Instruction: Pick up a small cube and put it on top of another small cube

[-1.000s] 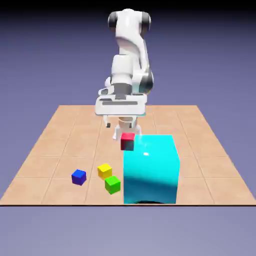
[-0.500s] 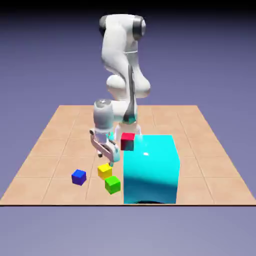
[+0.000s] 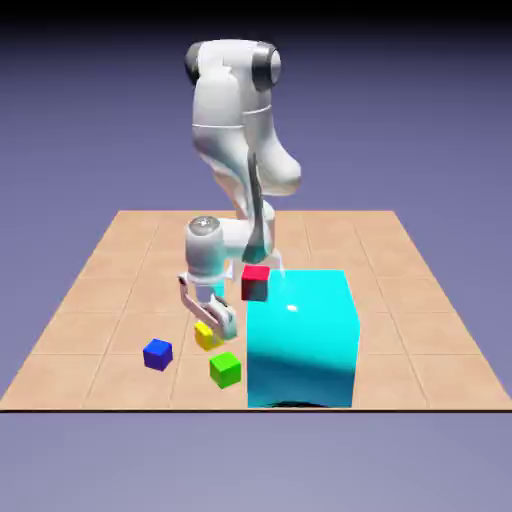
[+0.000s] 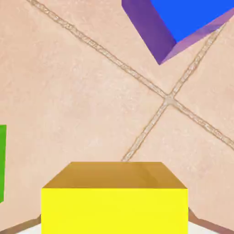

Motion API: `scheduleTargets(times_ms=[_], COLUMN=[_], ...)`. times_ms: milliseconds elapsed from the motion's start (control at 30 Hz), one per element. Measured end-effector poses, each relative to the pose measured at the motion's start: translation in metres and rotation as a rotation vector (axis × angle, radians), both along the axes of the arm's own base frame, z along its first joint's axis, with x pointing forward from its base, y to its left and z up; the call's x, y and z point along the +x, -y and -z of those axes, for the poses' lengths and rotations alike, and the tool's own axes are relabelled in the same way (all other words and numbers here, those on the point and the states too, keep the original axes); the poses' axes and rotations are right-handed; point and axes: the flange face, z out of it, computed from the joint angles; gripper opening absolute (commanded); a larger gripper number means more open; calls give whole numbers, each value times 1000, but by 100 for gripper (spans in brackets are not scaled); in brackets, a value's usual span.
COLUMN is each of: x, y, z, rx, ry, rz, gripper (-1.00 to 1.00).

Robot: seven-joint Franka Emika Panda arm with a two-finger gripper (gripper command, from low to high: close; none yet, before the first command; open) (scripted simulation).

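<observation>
The gripper (image 3: 212,330) is low over the tiled table (image 3: 110,260), its jaws pinching the small yellow cube (image 3: 206,335), which fills the bottom of the hand view between them; the cube sits near the front of the table, with the green cube (image 3: 226,370) just nearer, the blue cube (image 3: 157,354) to the exterior view's left, and the huge cyan block (image 3: 302,338) to the right; a red cube (image 3: 255,283) sits at the block's far left corner
</observation>
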Motion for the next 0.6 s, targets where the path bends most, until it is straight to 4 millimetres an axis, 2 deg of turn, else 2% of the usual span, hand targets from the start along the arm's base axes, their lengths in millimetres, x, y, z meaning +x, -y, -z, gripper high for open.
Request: scheduleTargets(times_ms=[67, 100, 167, 233, 267, 400, 600], x=[-2, -2, 23, 40, 53, 82, 107], y=[0, 0, 16, 17, 4, -11, -49], z=[-14, -14, -36, -61, -74, -132, -230], rx=[-1, -1, -4, -9, -10, -9, 4], ry=[-1, -1, 33, 36, 38, 48, 70], rz=[-1, -2, 40, -6, -60, -175, -364], gripper=[-100, -100, -100, -100, -100, -100, -100])
